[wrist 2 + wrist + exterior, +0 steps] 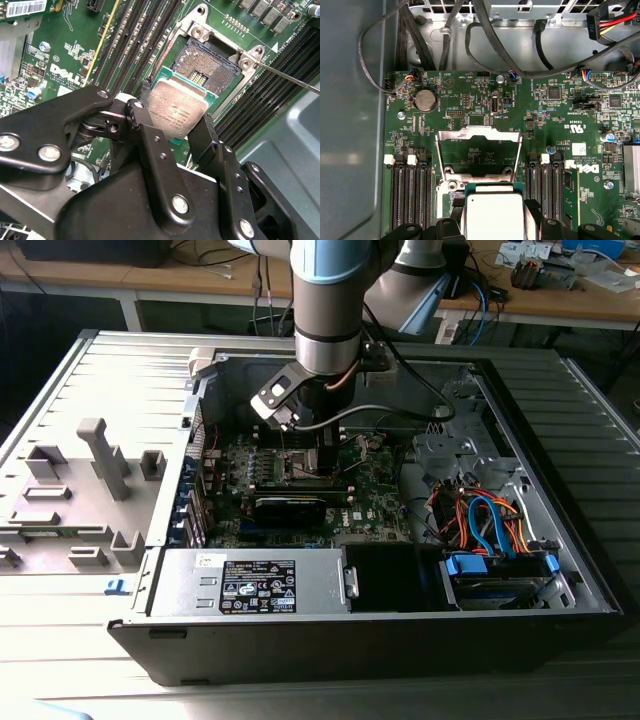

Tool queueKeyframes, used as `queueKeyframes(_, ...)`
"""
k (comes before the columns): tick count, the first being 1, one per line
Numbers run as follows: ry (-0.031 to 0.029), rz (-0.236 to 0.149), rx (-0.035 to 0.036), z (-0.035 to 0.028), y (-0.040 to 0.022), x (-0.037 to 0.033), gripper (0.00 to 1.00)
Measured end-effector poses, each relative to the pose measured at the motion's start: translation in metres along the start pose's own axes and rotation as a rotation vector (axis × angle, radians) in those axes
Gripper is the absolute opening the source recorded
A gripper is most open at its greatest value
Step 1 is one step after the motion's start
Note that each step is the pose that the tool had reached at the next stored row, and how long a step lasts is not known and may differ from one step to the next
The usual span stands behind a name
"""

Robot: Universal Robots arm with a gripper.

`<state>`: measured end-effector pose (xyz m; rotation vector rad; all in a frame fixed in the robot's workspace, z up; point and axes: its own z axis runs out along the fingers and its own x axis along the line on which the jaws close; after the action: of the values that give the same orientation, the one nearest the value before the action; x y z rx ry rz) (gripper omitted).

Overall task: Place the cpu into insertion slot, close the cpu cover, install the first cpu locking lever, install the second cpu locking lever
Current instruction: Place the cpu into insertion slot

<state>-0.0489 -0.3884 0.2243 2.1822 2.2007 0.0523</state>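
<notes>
I see gripper [176,112] clamped on cpu [181,106]: black metal fingers [150,145] pinch two opposite edges. Cpu flat, square, dull silver top, thin green rim. It hangs just over slot [212,67], not in yet. Slot square, dark middle full of tiny shiny pins, bright metal rim. Cover [479,133] is thin silver frame with big window, flipped open. Green board [470,100] all round, long black slots [407,195] on both sides.
</notes>
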Motion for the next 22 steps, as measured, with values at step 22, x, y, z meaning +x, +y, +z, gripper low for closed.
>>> queueKeyframes(22, -0.0012, -0.007, -0.0001, 0.0064, -0.0054, 0.0120, 0.55)
